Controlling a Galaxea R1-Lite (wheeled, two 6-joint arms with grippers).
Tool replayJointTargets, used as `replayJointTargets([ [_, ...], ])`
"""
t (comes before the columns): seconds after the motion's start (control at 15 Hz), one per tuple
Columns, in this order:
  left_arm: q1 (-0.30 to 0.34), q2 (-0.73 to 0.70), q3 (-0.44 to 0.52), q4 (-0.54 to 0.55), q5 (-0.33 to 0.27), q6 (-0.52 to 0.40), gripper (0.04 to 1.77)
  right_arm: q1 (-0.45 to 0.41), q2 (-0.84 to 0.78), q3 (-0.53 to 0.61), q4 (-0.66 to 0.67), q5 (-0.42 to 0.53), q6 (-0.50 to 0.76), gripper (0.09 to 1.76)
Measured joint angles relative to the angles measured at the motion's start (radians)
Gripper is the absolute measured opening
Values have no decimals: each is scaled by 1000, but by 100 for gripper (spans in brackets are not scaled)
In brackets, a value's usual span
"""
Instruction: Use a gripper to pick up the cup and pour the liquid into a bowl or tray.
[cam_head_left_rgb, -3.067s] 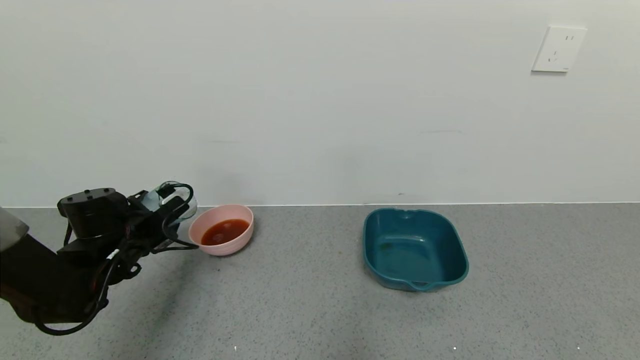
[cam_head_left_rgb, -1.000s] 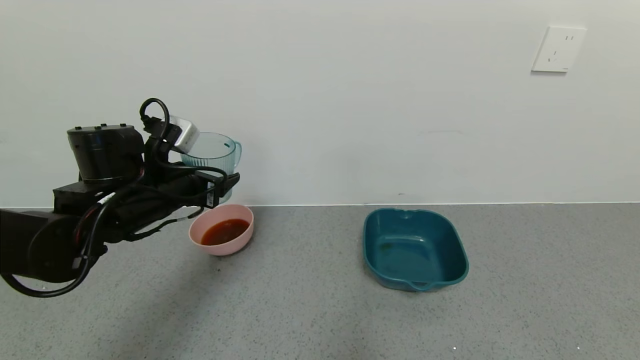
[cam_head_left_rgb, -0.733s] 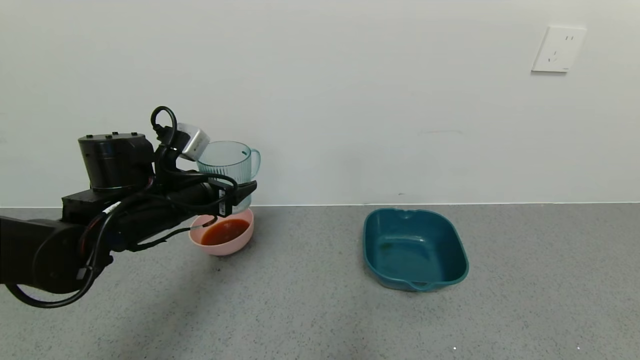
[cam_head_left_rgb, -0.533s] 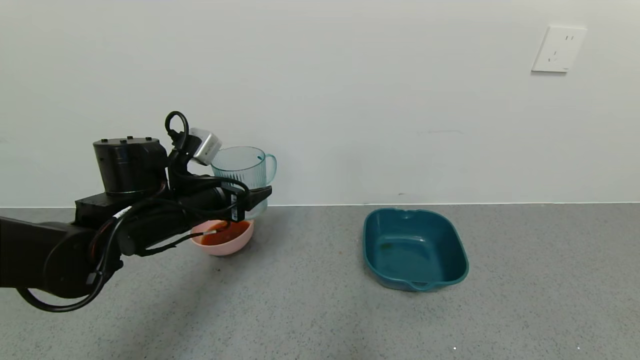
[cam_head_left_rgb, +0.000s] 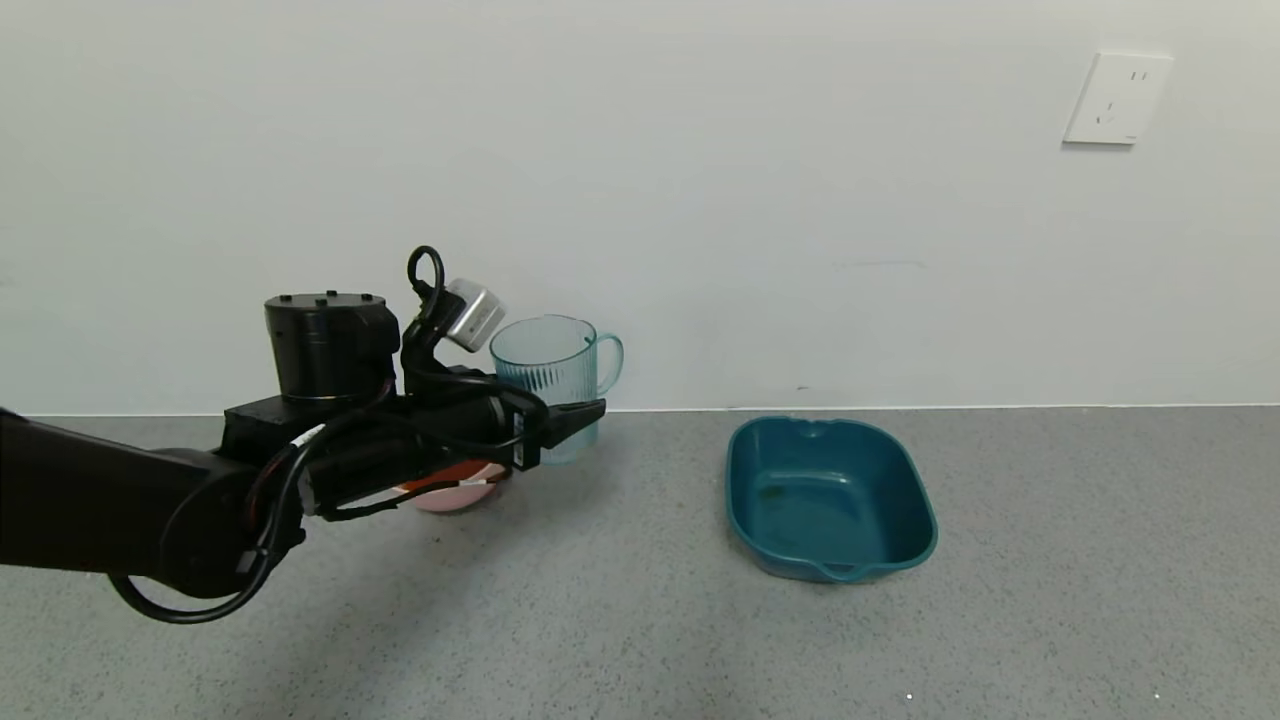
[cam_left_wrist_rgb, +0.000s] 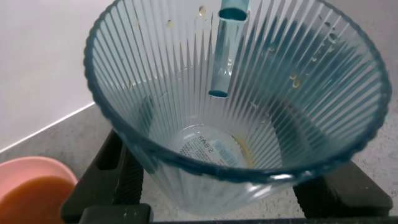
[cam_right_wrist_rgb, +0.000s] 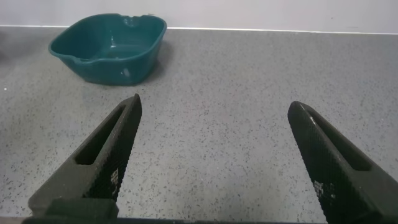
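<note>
My left gripper (cam_head_left_rgb: 575, 425) is shut on the ribbed blue-tinted cup (cam_head_left_rgb: 550, 375), which it holds upright just right of the pink bowl (cam_head_left_rgb: 450, 497), well above the grey counter. The cup's handle points right. In the left wrist view the cup (cam_left_wrist_rgb: 236, 93) looks empty, with only droplets and a faint orange trace at its bottom. The pink bowl is mostly hidden behind my left arm in the head view; its edge with orange-red liquid (cam_left_wrist_rgb: 28, 196) shows in the left wrist view. My right gripper (cam_right_wrist_rgb: 214, 155) is open and empty over bare counter.
A teal rounded-rectangular tray (cam_head_left_rgb: 828, 495) stands empty on the counter at the right, also in the right wrist view (cam_right_wrist_rgb: 109, 46). A white wall with a socket (cam_head_left_rgb: 1117, 97) runs behind the counter.
My left arm has carried the upright cup to the right, from above the pink bowl to the bowl's right side. The arm now covers most of the bowl.
</note>
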Motion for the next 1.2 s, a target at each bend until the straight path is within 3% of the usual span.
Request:
replayJointTargets([
  [0.67, -62, 214, -146, -171, -4, -64, 131, 0, 0, 0, 0, 0, 0, 171],
  [1.2, -82, 386, -263, -186, 6, -57, 131, 0, 0, 0, 0, 1, 0, 171],
])
